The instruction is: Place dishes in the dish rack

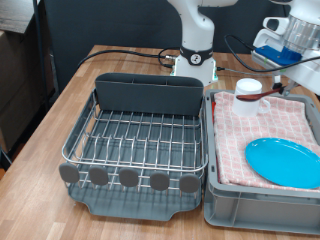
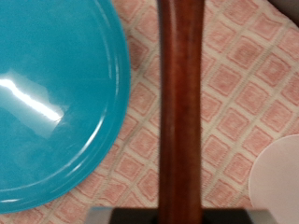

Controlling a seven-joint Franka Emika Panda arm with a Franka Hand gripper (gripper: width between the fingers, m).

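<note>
The spoon (image 2: 180, 103), a stiff, light wooden handle best pinched mid-shaft, fills the wrist view's centre over the cloth (image 2: 238, 84). Plate (image 1: 284, 160) sits lower right; rack (image 1: 138, 135) empty. The jaws are gripping the spoon.

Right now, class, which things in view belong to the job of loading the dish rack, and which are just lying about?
Job: light-blue plate, white cup, wooden spoon, dish rack, gripper holding the spoon.
Lying about: checked cloth, grey bin, black cables.
</note>
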